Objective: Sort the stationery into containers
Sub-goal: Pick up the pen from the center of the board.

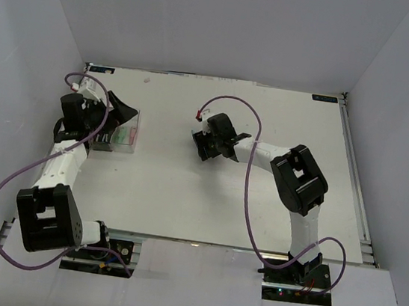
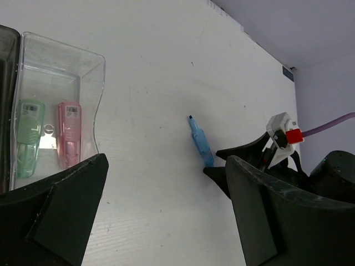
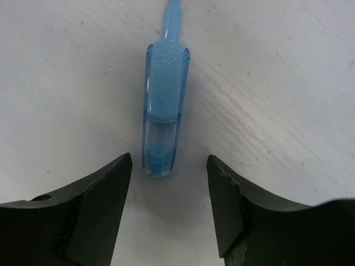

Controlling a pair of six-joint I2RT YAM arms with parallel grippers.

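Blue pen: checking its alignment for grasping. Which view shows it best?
Right wrist: the blue pen fills the frame, its end between the right gripper's open fingers. Left wrist shows the pen small, farther off. Top view: hidden beneath the gripper.

Top external view: fixed high above and behind both arm bases, looking down on the whole white desk (image 1: 183,203). Left wrist view: low over the desk's left side, facing across it past the clear box (image 2: 91,100) toward the right end effector (image 2: 222,164). Right wrist view: very near the surface, looking down between its own fingers (image 3: 94,210). Both wrist views share the blue tapered piece (image 3: 163,111).
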